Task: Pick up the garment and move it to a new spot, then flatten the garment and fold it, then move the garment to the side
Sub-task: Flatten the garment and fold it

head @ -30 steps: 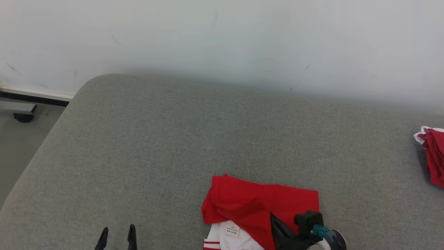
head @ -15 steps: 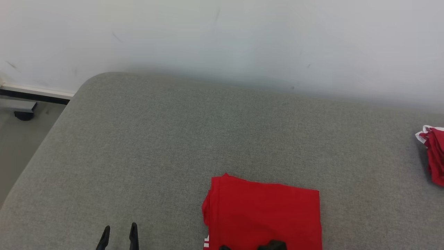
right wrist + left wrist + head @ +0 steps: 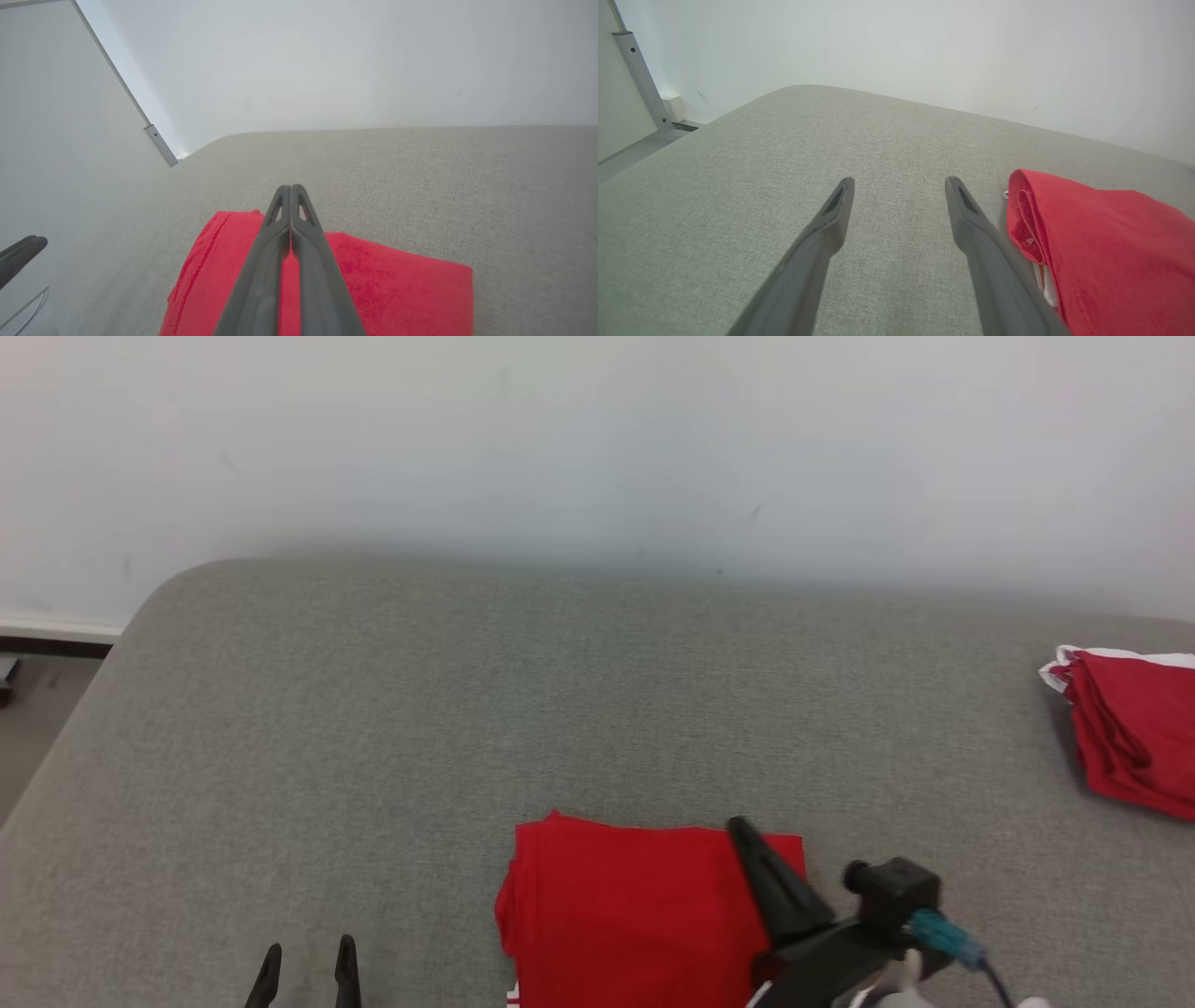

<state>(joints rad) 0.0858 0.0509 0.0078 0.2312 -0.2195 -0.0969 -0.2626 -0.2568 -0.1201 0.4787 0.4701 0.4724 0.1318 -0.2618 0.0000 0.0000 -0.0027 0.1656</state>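
The folded red garment lies flat on the grey upholstered surface, at its near edge and a little right of the middle. The right tool is pressed fully closed, holding nothing. It hovers over the garment's right part with its tips at the far edge. It is held clear of the cloth.

The right wrist view looks along the closed right tool, with the garment spread beneath it and bare grey fabric beyond.

The left tool sits at the near left, spread wide and empty, well apart from the garment. The left wrist view shows the left tool over bare fabric. It also shows the garment's left side, where red layers are rolled over and a white strip peeks out.

The head view takes in another red and white garment pile at the far right, against the white wall.
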